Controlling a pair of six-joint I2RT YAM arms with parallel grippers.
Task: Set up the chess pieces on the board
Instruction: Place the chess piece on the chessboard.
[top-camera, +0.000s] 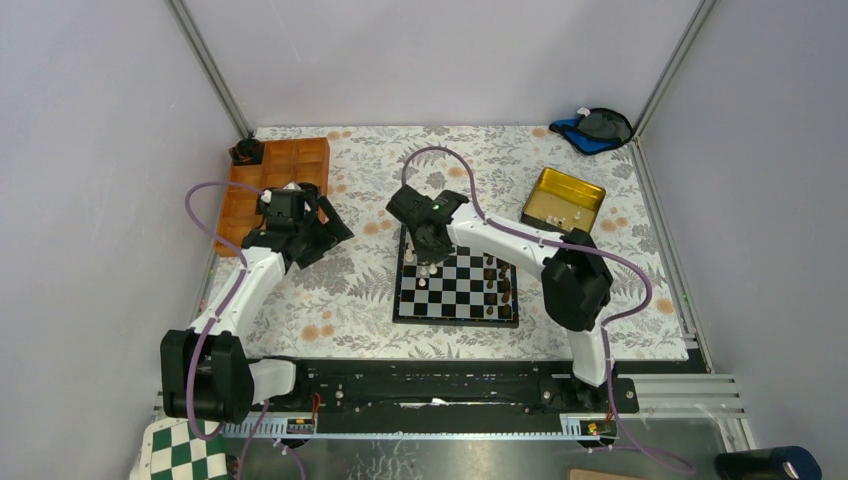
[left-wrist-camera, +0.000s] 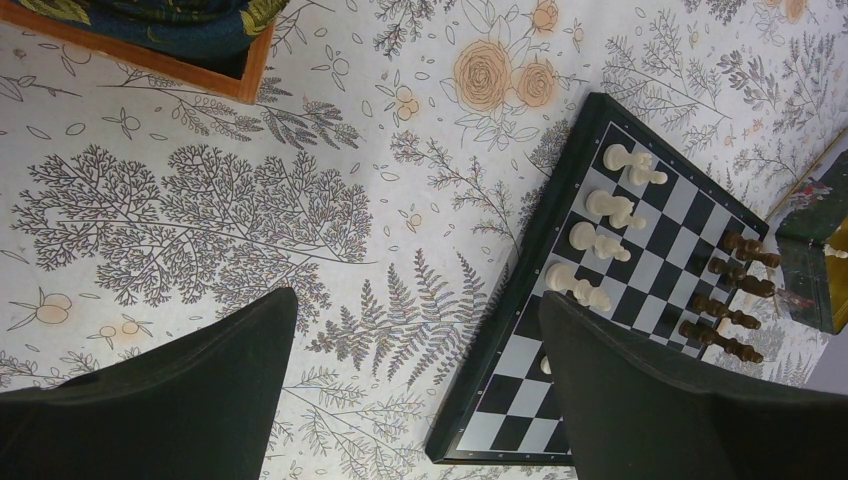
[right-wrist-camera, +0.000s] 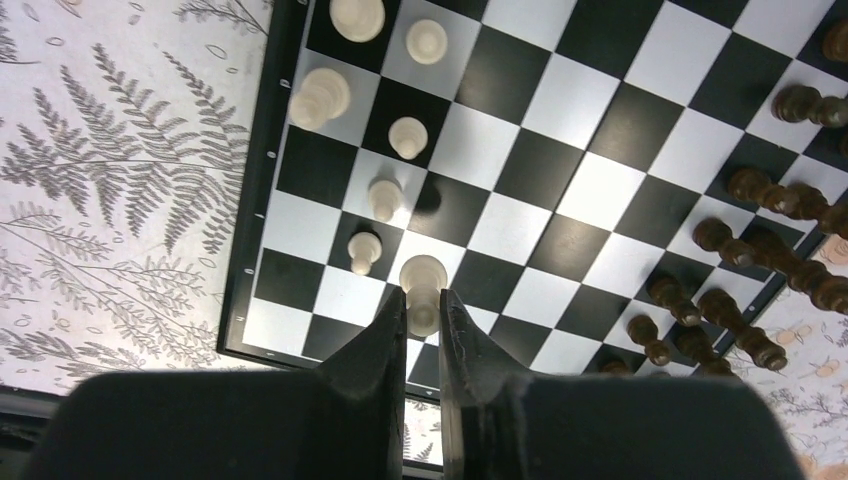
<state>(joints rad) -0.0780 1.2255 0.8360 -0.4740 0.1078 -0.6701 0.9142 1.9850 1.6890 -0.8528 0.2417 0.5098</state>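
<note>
Pinching a smooth, round-topped cream piece (right-wrist-camera: 423, 274) in my right gripper (right-wrist-camera: 422, 305), over the glossy checkered board (right-wrist-camera: 258, 230); my left gripper (left-wrist-camera: 415, 305) stands spread wide.

Floral-patterned table (top-camera: 330, 300), board (top-camera: 460, 297), orange tray (top-camera: 290, 165), yellow tin (top-camera: 575, 190), blue-black object (top-camera: 595, 128)

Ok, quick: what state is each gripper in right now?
Left gripper: open, holding nothing.
Right gripper: closed on a white chess piece.

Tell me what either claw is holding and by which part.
The right claw holds a white piece by its upper part, with the base poking out beyond the claw. The left claw is open and holds nothing.
</note>
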